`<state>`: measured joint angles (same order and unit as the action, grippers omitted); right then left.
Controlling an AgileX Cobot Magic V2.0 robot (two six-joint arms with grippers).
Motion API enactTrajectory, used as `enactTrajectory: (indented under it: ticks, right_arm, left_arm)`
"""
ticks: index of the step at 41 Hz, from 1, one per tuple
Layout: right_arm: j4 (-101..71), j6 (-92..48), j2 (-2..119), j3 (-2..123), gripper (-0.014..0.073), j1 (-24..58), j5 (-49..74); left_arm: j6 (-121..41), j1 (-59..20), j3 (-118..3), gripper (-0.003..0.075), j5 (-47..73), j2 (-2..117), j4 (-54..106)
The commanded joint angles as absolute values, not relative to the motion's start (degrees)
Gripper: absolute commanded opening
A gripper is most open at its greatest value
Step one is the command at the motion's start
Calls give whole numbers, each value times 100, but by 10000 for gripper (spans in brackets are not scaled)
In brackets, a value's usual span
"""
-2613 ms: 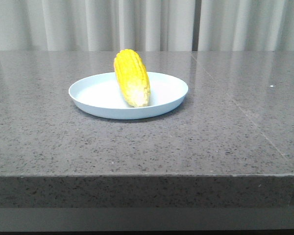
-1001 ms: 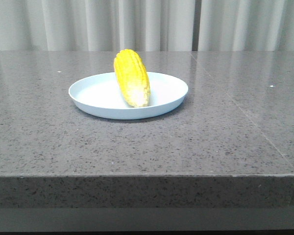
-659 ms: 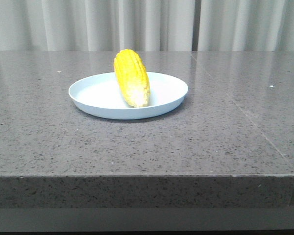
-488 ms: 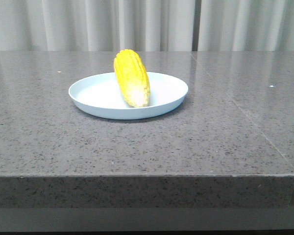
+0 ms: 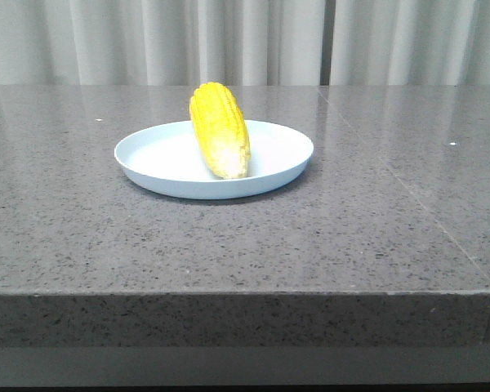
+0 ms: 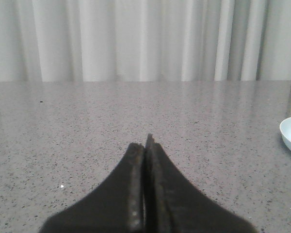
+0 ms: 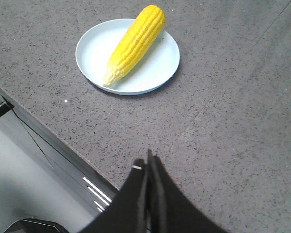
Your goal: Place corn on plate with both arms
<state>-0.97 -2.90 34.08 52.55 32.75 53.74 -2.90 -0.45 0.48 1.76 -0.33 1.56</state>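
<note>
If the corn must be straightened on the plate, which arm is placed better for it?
Probably the right: its view shows the whole corn and plate; the left sees only the plate's edge. Both jaws are shut.

Speckled grey stone table (image 5: 229,245) — pale pleated curtain (image 5: 147,41) hangs behind.

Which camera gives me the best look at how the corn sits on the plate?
The right wrist view: it looks down on the whole corn lying across the plate, one end over the rim. The front view shows it foreshortened, pale tip forward. The left wrist view catches only a yellow sliver beside the plate's edge.
</note>
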Motion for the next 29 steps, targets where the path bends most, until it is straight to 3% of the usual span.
enactTrajectory:
  ticks: [1,17,29]
  right_arm:
    - [-113,-353,3412,5397,-67,3274,4990]
    - [-120,-353,3364,5293,-67,3220,4934]
    - [-223,-353,2094,3563,-67,1451,3184]
  left_arm:
    - [-305,-44,185,-20,-351,-125,222]
    - [-305,-44,185,-20,-351,-125,222]
    - [-305,-44,185,-20,-351,-125,222]
